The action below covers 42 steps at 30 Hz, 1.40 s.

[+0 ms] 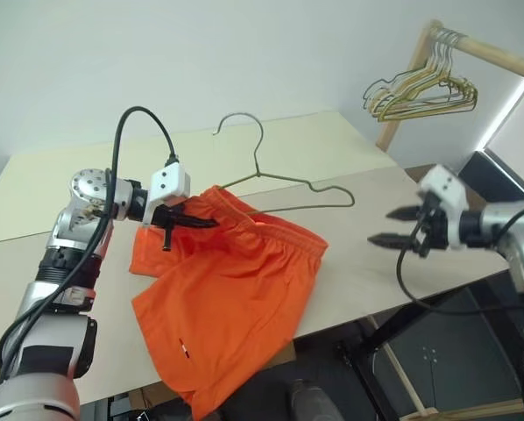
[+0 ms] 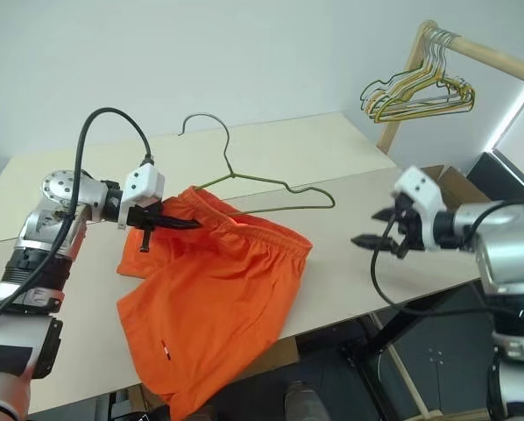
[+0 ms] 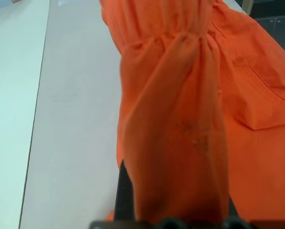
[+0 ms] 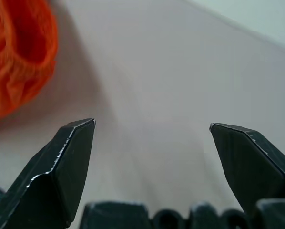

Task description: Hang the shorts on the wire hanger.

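Note:
The bright orange shorts (image 1: 236, 298) lie spread on the table, one leg hanging over the near edge. My left gripper (image 1: 211, 223) is shut on the gathered waistband (image 3: 180, 95) at the shorts' far left corner and holds it bunched up. The thin dark wire hanger (image 1: 284, 180) lies just beyond, hook pointing away. Its left end disappears under the waistband, and its right shoulder sticks out past the shorts. My right gripper (image 1: 383, 225) stands open to the right of the shorts over the bare tabletop, nothing between its fingers (image 4: 71, 157). An edge of the shorts (image 4: 18, 52) shows beside it.
The light wooden table (image 1: 367, 281) ends close in front of my right gripper. A paler surface (image 1: 69, 184) adjoins it at the back. At the far right a bunch of gold and green hangers (image 1: 424, 92) hangs from a wooden rail (image 1: 499, 57).

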Motion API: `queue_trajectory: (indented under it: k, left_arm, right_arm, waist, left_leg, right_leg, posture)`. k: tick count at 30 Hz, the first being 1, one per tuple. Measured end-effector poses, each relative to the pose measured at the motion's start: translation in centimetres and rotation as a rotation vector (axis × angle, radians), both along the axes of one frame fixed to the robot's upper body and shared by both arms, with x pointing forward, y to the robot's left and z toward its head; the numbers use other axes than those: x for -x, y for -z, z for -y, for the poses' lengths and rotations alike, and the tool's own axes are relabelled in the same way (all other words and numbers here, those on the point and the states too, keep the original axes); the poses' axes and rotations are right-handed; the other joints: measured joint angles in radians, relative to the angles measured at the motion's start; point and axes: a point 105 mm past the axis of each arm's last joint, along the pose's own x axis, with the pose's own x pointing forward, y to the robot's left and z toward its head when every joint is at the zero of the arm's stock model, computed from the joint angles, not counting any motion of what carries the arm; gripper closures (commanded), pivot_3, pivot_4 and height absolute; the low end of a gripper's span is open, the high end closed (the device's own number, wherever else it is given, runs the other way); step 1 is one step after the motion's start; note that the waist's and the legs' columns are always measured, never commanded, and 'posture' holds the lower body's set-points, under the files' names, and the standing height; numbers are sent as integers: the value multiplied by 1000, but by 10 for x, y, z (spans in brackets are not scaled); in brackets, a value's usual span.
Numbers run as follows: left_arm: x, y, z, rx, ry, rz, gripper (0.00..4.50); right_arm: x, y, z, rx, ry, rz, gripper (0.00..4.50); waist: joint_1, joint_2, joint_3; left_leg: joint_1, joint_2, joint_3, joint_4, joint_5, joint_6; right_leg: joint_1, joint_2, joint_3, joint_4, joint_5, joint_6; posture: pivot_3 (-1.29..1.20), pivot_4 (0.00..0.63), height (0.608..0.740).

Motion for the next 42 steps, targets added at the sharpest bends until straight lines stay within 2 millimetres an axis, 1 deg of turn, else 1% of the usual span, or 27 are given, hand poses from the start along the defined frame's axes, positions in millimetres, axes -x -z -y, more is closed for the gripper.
queue_trajectory:
  k: [3,4,6,8,11,15,18,24,28,29,32,35,37,39,42]
  left_arm:
    - [0,-1,0,1,-1,2,4500]
    - [0,0,1,2,-2,0,4500]
    - [0,0,0,3,-6,-6,4500]
    - [1,0,0,4,-7,-9,4500]
    - [2,1,-1,6,-8,-11,4500]
    - [4,2,-2,17,-12,-23,4500]
    - [5,0,0,21,-7,-17,4500]
    - [6,-2,-1,21,-15,-13,4500]
    - [7,-1,-3,18,-25,-15,4500]
    - [7,0,-3,19,-26,-17,4500]
    - [10,3,-4,19,-31,-25,4500]
    - [10,2,-3,19,-32,-19,4500]
    - [11,0,-5,25,-38,-14,4500]
    - [15,1,-6,36,-32,-18,4500]
    - [21,7,-12,22,-37,-47,4500]
  right_arm:
    - [7,11,-21,-84,-40,-19,47]
    - [8,12,-32,-130,-57,-25,47]
    - [10,12,-50,-204,-77,-35,47]
    - [9,12,-63,-257,-81,-47,47]
    - [7,19,-75,-276,-64,-78,47]
    - [5,34,-89,-290,-46,-138,47]
    - [6,40,-92,-297,-40,-170,606]
    - [8,40,-100,-337,-53,-185,2753]
    - [7,41,-101,-333,-42,-186,4246]
    - [7,41,-101,-332,-40,-185,4473]
    - [6,42,-100,-329,-28,-185,4473]
    - [5,41,-100,-329,-27,-184,4473]
    - [2,37,-100,-323,-29,-172,4473]
    - [0,31,-95,-302,-23,-154,4473]
    - [-3,24,-89,-279,-25,-130,4473]
  waist:
    - [-5,0,0]
    - [-5,0,0]
    - [-2,0,0]
    - [0,0,0]
    - [10,0,0]
    - [16,0,0]
    - [23,0,0]
    - [28,0,0]
    - [29,0,0]
    - [30,0,0]
    - [30,0,0]
    - [31,0,0]
    - [30,0,0]
    - [28,0,0]
    - [27,0,0]
  left_leg:
    - [1,0,-1,0,0,0]
    - [1,0,-1,0,0,0]
    - [0,0,-2,0,0,0]
    - [0,0,-5,0,0,0]
    - [0,-2,-9,0,0,0]
    - [0,-3,-11,1,0,-1]
    - [0,-3,-11,1,0,-1]
    - [0,-3,-11,1,0,-1]
    - [0,-3,-11,1,0,-1]
    - [0,-3,-11,1,0,-1]
    - [0,-3,-11,1,0,-1]
    - [0,-4,-11,1,1,-1]
    - [0,-4,-11,1,1,-1]
    - [0,-4,-11,1,0,-1]
    - [0,-4,-11,1,1,-1]
  right_leg:
    - [0,1,0,0,0,0]
    - [0,1,0,0,0,0]
    - [1,1,0,0,0,0]
    - [1,0,-1,1,0,0]
    - [1,-2,-1,1,0,1]
    - [1,-2,-1,1,1,2]
    - [1,-2,-1,1,1,2]
    - [2,-2,-1,1,1,3]
    - [2,-2,-1,1,1,3]
    - [2,-2,-1,1,1,3]
    - [2,-2,-1,1,1,3]
    - [2,-3,-1,1,1,3]
    - [2,-3,0,1,1,3]
    - [2,-2,-1,1,1,3]
    - [2,-2,-1,1,1,3]
  posture:
    - [-131,0,740]
    - [-127,0,740]
    - [-126,0,740]
    - [-120,0,740]
    - [-114,0,740]
    - [-103,0,740]
    - [-86,0,740]
    - [-79,0,740]
    - [-72,0,740]
    - [-72,0,740]
    - [-74,0,740]
    - [-88,0,740]
    - [-94,0,740]
    - [-94,0,740]
    - [-97,0,740]
